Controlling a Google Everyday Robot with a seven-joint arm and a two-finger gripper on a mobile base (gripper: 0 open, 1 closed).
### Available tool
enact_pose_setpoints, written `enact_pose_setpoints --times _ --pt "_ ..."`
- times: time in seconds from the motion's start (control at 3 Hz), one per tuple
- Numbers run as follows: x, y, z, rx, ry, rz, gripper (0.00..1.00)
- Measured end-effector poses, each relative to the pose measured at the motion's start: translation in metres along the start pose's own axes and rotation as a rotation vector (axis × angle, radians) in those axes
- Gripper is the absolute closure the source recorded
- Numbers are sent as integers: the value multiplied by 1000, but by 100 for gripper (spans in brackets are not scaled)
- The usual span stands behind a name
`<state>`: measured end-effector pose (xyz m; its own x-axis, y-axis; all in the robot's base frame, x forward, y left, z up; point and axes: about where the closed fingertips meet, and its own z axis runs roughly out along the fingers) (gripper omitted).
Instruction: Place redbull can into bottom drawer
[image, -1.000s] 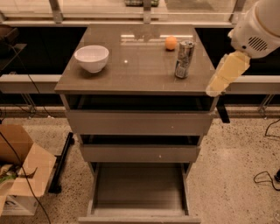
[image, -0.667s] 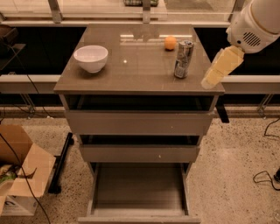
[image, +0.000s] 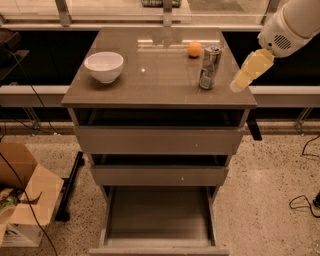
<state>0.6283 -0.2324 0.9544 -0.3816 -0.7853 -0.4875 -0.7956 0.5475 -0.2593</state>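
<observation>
Redbull can (image: 209, 67) stands upright on the cabinet top (image: 160, 87), and the gripper (image: 237, 84) hangs just right of it holding nothing, how open I cannot tell; better to grasp it at mid-height, keeping it vertical for the open bottom drawer (image: 159, 215).

Dim warm light is falling on the glossy grey-brown cabinet top (image: 150, 82); pale glare is streaking its back edge. Deep shadow is sitting under its front lip. The pale yellow gripper (image: 239, 84) is hanging just off its right edge, catching light.
</observation>
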Motion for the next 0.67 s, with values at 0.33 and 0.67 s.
enact_pose_setpoints --times 0.33,0.67 --pt "2 -2 20 2 8 58 0" --pt "-11 -8 46 1 -45 89 0"
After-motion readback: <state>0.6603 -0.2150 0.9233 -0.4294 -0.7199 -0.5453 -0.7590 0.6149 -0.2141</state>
